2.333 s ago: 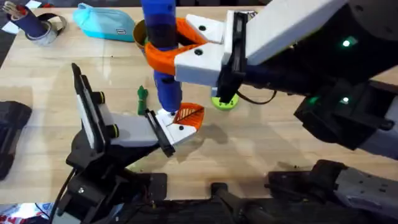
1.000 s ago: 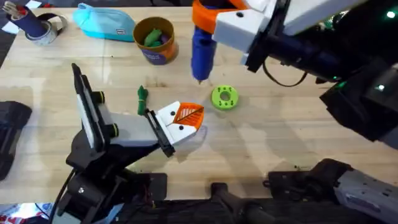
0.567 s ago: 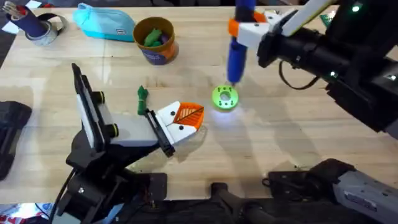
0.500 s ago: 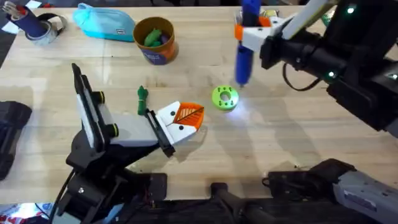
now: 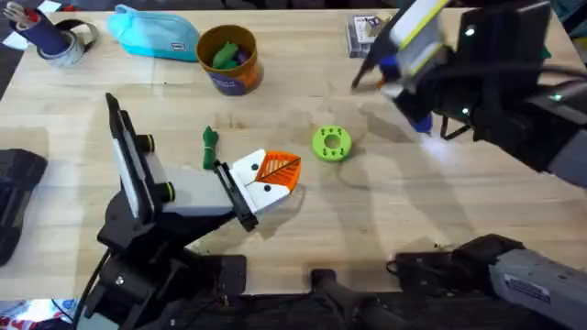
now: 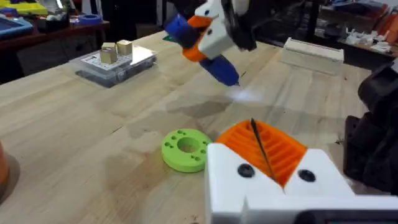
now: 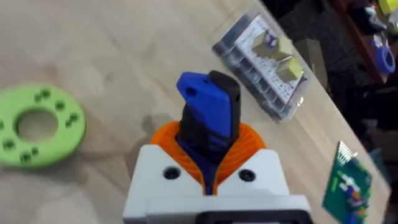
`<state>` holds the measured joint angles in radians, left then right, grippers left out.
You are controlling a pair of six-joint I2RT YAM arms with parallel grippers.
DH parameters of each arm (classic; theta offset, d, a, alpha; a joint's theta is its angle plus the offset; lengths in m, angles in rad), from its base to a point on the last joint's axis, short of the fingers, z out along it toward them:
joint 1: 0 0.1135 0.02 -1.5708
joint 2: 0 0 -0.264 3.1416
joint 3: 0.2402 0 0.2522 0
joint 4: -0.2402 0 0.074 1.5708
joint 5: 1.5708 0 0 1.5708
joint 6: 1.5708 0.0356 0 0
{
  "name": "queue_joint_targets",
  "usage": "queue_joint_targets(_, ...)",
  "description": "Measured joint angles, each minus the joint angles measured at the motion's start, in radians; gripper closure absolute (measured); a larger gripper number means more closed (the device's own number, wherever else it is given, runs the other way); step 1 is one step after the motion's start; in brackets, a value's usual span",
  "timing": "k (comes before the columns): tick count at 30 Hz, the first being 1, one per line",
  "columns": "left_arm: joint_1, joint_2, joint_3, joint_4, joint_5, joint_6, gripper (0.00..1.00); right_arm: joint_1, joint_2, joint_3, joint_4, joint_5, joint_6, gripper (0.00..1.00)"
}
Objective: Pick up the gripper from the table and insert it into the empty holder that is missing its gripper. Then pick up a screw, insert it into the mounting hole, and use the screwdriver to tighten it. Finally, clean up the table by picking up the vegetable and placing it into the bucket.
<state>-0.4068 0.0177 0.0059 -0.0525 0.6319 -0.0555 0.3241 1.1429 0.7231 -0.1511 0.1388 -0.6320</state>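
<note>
Wooden table point(image 5: 303, 229): the holder is empty. The screwdriver point(image 7: 208, 121) is clamped by the right gripper point(image 7: 208, 168). The vegetable point(image 5: 210, 140) awaits the far bucket point(image 5: 229, 60). The left gripper point(image 6: 264, 155) looks nearly closed, empty.

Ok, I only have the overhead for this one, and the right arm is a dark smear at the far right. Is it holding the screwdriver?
Observer: Yes. In the right wrist view the right gripper is shut on the blue screwdriver, which sits between its orange pads.
Operator: Upright or tipped?
Observer: Tipped. The left wrist view shows it slanting, tip down toward the table past the lime-green disc. I can't tell whether the tip touches the wood.
Operator: And the pale thing at the far edge by that arm?
Observer: It is a clear box with small tan blocks on top.
</note>
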Motion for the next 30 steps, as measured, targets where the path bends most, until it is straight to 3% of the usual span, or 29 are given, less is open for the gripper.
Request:
queue_joint_targets(7,0.0,0.0,0.0,0.0,0.0,0.0,0.986,0.0,0.049,0.0,-0.03,-0.001,-0.206,0.959)
queue_joint_targets(22,0.0,0.0,0.0,0.0,0.0,0.0,0.986,0.0,0.276,0.0,-0.018,-0.087,-0.311,0.959)
queue_joint_targets(23,0.0,0.0,0.0,0.0,0.0,0.0,0.986,0.0,0.288,0.0,-0.018,-0.087,-0.322,0.911)
queue_joint_targets(25,0.0,0.0,0.0,0.0,0.0,0.0,0.986,-0.001,0.306,0.0,-0.019,-0.088,-0.351,0.64)
queue_joint_targets(26,0.0,0.0,0.0,0.0,0.0,0.0,0.986,-0.001,0.313,0.0,-0.018,-0.088,-0.357,0.566)
queue_joint_targets(27,0.0,0.0,0.0,0.0,0.0,0.0,0.986,-0.001,0.319,0.0,-0.016,-0.088,-0.373,0.379)
queue_joint_targets(29,0.0,0.0,0.0,0.0,0.0,0.0,0.986,-0.001,0.322,0.001,-0.008,-0.087,-0.391,0.096)
queue_joint_targets(30,0.0,0.0,0.0,0.0,0.0,0.0,0.986,-0.003,0.323,0.004,-0.004,-0.087,-0.398,0.031)
